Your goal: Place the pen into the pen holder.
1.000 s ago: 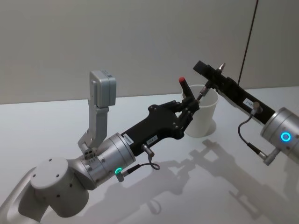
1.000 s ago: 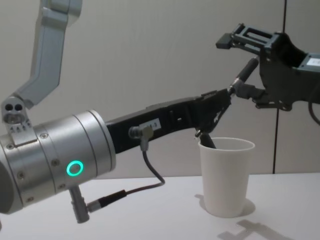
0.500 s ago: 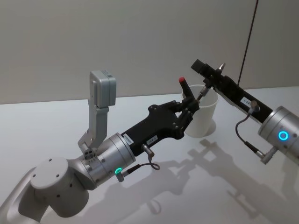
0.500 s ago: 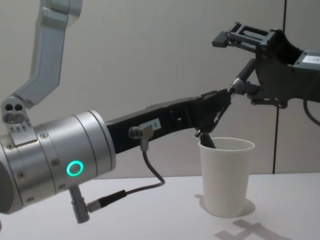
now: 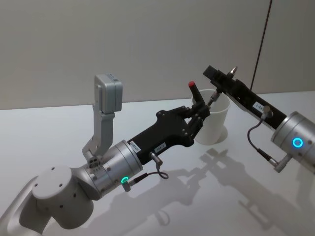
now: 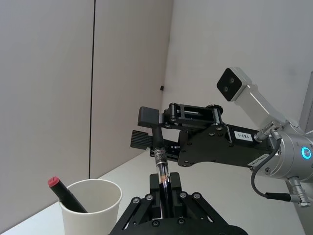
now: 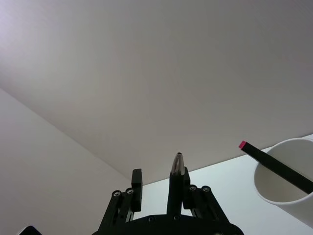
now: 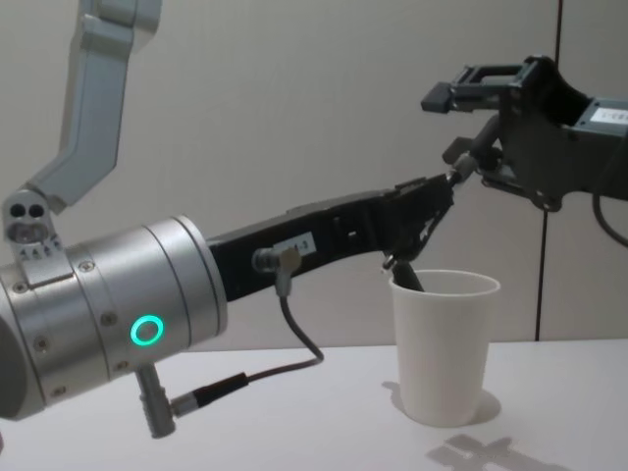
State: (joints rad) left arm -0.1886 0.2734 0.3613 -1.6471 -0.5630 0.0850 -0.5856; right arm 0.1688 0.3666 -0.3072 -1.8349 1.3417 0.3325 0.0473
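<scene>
My left gripper [image 6: 164,192] has its jaws clamped on the lower barrel of the pen [image 6: 161,169], holding it in the air just above the rim of the pen holder [image 5: 215,124], which stands toward the far edge of the worktop [image 5: 59,132], right of middle. My right gripper [image 7: 161,185] has its jaws apart around the pen's upper end: the silver tip pokes out past them, lying against one finger with a gap to the other. A red-tipped marker [image 6: 66,192] leans inside the cup. I judge the pen light, stiff and slick on its clear barrel, so mid-barrel is the place to grip. The paper cup looks light enough to tip, so the pen should drop in without touching the rim.
</scene>
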